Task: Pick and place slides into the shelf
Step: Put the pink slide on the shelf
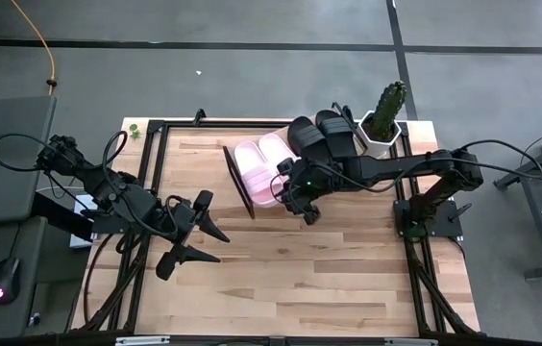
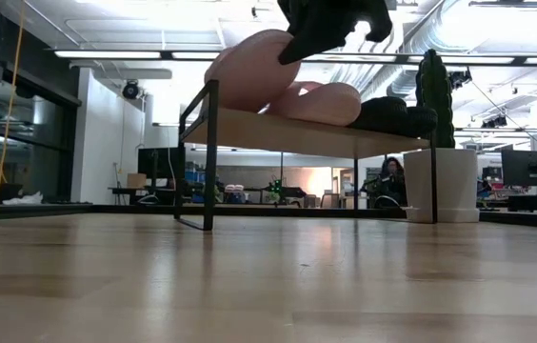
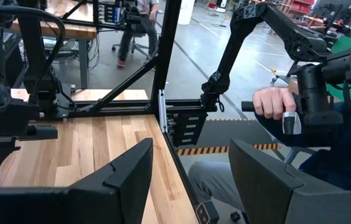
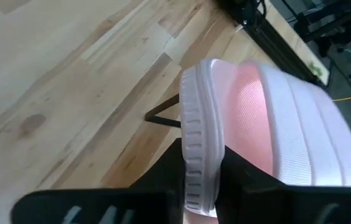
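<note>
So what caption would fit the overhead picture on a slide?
Right hand at a pink slide on the shelf, beside two black slides; left hand waits open.

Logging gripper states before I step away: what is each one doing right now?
Left gripper: open, empty, over the table.
Right gripper: shut on a pink slide's edge, at the shelf.

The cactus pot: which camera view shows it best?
The high view: the white cactus pot shows from above, beside the black slides at the shelf's end. The low view shows its side, partly behind the shelf leg. Neither wrist view shows it.
</note>
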`<state>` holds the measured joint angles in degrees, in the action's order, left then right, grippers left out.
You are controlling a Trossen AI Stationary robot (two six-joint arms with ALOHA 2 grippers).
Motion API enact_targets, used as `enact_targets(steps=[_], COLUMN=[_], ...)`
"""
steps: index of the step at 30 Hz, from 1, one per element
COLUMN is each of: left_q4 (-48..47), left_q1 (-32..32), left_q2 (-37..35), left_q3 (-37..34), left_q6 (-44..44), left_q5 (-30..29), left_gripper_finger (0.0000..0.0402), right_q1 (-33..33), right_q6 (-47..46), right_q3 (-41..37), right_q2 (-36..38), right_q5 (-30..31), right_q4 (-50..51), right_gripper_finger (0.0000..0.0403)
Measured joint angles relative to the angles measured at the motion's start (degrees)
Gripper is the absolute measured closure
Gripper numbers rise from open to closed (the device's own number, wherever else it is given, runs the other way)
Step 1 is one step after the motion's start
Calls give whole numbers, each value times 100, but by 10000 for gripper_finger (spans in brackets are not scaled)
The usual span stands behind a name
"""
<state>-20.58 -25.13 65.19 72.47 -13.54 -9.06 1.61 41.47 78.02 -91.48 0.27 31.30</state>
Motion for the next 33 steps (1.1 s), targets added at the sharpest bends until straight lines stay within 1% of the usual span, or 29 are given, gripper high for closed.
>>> enact_targets(steps=[6, 10, 14, 27, 30, 33], left_q4=[65, 67, 68, 68, 68, 68], left_q1=[0, 0, 0, 0, 1, 1], left_q2=[0, 0, 0, 0, 0, 0], left_q3=[0, 0, 0, 2, 2, 2], left_q6=[-2, -2, -7, -11, -11, -9], left_q5=[0, 0, 0, 0, 0, 0], left_gripper_finger=[202, 201, 201, 202, 202, 202], right_q1=[9, 11, -3, -4, -7, -7], right_q6=[-102, -272, -295, -684, -719, -783], right_q3=[-9, -13, -15, -15, -15, 2], right_q2=[-1, -4, -4, -7, -7, -4], right_q5=[-50, -50, -30, -6, -3, 34], right_q4=[76, 86, 120, 126, 127, 153], right_gripper_finger=[311, 284, 274, 268, 250, 219])
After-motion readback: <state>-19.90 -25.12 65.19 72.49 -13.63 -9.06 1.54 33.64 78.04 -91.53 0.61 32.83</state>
